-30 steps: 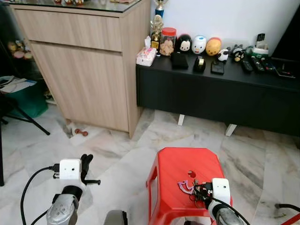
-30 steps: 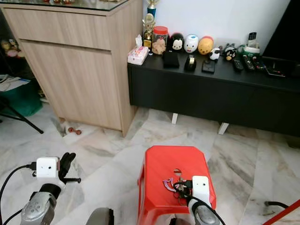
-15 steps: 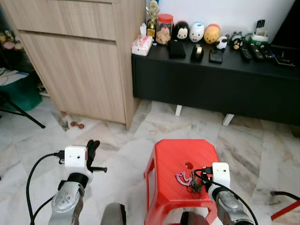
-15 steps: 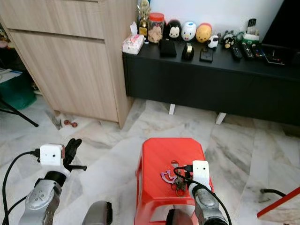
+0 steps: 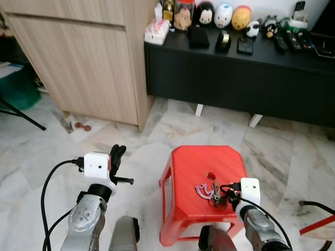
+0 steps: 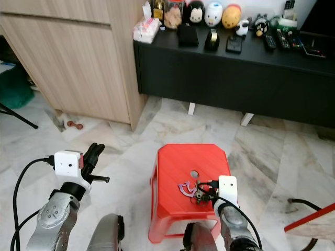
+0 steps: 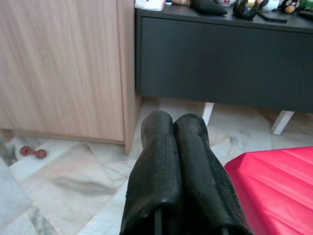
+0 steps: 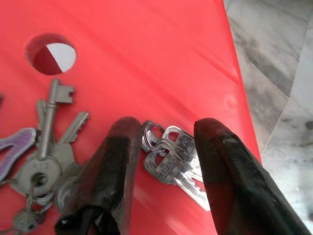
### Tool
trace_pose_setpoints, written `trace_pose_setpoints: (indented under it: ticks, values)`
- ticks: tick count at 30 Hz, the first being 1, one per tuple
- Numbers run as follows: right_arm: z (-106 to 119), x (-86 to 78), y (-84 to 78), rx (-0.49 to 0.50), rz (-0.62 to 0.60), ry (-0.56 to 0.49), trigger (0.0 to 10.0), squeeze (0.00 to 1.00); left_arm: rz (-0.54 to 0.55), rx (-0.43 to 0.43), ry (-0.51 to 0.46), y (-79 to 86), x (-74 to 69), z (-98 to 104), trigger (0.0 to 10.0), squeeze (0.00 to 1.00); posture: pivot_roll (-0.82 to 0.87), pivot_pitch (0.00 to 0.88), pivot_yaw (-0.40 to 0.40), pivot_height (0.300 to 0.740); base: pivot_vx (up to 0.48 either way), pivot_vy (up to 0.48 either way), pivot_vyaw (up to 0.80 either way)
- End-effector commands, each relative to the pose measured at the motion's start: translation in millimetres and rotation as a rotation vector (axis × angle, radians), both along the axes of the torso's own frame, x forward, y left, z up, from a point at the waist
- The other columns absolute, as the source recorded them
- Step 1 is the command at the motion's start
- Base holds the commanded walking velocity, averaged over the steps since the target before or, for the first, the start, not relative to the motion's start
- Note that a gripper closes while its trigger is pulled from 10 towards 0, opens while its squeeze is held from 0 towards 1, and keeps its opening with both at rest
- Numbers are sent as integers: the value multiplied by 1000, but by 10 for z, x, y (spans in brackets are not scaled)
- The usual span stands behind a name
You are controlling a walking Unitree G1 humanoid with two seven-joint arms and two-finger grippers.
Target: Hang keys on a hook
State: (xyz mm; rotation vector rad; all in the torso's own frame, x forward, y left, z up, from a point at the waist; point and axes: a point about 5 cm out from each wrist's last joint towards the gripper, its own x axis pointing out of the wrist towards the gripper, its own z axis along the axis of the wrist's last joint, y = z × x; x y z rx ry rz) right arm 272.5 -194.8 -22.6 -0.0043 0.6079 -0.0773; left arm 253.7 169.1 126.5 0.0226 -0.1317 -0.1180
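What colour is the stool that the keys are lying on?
Bright red plastic stool, clearest in the left eye view.

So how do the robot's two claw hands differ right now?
The right gripper has its black fingers spread, straddling the keys that lie on the red stool. The left gripper has its fingers pressed together and holds nothing. The right one is down at the stool top; the left one is raised over the marble floor. Both have two long black fingers.

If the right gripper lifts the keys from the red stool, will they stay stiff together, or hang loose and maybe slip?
The keys are several flat metal pieces joined by small rings, so they will probably dangle and swing. They lie flat on the smooth stool, so the right gripper, open around one pair, may push them sliding. The purple tag would likely trail below.
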Motion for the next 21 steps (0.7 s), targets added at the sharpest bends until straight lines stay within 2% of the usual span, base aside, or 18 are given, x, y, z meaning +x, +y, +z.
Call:
trace_pose_setpoints:
  ticks: [1,5,6,7,8,21]
  values:
    - [-23,-30,-50,-1,-14,24,10000,0,4,5,4,-27,-39,21,10000,0,217,234,-115,617,0,0,0]
    - [-21,-23,-36,0,-6,26,10000,0,6,1,15,-41,-79,17,10000,0,220,239,-117,617,0,0,0]
    - [-27,-26,-21,1,-1,28,8314,0,7,1,24,-44,-103,7,10000,0,220,244,-118,617,0,0,0]
    - [-29,-29,-16,1,1,29,4392,0,7,1,28,-45,-112,3,10000,0,220,244,-118,617,0,0,0]
    - [-36,-36,-11,0,3,32,0,0,8,1,33,-47,-121,-4,10000,0,220,244,-118,617,0,0,0]
    - [-95,-108,14,12,3,45,0,0,19,8,52,-20,-138,-6,10000,0,223,252,-110,617,0,0,0]
